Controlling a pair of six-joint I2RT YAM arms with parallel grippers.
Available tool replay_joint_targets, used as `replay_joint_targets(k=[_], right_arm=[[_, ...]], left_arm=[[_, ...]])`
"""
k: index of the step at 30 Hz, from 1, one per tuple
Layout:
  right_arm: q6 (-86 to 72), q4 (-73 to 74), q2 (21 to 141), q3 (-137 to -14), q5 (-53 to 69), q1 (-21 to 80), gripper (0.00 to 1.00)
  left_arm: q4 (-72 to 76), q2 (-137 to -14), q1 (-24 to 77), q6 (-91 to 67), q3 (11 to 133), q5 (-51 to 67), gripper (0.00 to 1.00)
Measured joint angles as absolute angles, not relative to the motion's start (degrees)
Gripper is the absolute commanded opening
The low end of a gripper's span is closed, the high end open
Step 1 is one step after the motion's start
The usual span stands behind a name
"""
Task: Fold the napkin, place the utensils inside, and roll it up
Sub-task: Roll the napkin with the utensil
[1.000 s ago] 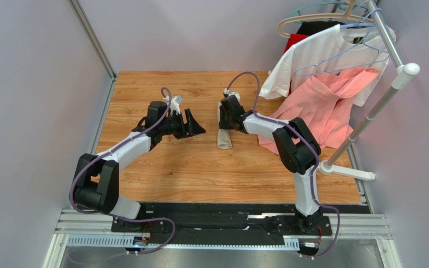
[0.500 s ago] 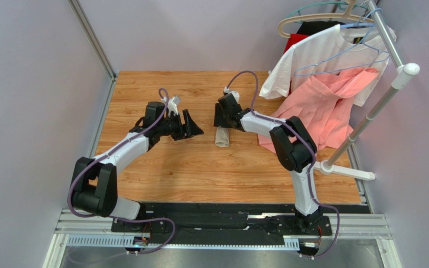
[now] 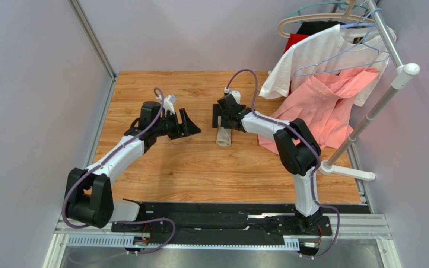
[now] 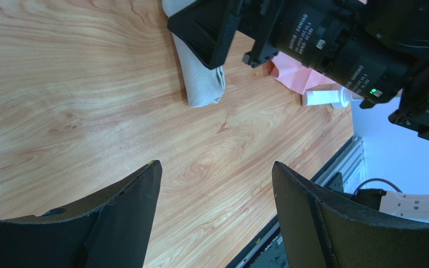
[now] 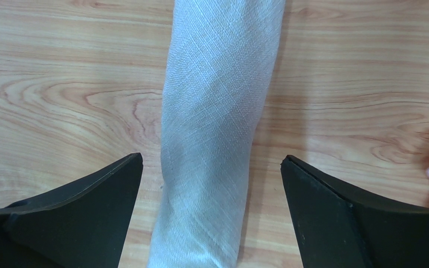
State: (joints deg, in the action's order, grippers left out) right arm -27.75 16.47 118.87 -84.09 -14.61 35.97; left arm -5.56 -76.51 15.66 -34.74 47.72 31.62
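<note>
I am watching the left gripper backing away from the napkin, its jaws spread wide and carrying nothing. A second ago it was sitting closer to the roll's left side. The right gripper is hovering over the roll's far end, fingers wide open on either side of the cloth and gripping nothing. It is now sitting at about the same place along the roll as before. The napkin is lying as a tight roll on the table, barely shifting between frames. I am reading this as a release after rolling, so the task is looking nearly finished. The utensils are not showing, and I cannot tell whether they are inside.
</note>
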Motion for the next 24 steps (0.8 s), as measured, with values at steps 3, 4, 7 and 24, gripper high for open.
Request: replay_joint_targets(k=[3, 4, 7, 24], right_arm=[[-26.8, 17.5, 116.5, -83.9, -15.9, 36.2, 1.0], [-26.5, 17.5, 115.5, -83.6, -16.3, 36.4, 1.0], [-25.4, 17.6, 111.4, -82.0, -16.8, 37.2, 1.0], [-18.3, 20.5, 64.7, -57.2, -15.0, 36.5, 1.0]], left_arm=[[-6.3, -74.8, 14.9, -34.3, 47.7, 30.9, 0.81], [-6.7, -74.3, 14.5, -34.2, 47.7, 30.8, 0.81], [-8.3, -73.4, 13.8, -33.8, 47.7, 30.4, 0.81], [-26.8, -48.8, -1.0, -24.9, 51.4, 28.6, 0.83]])
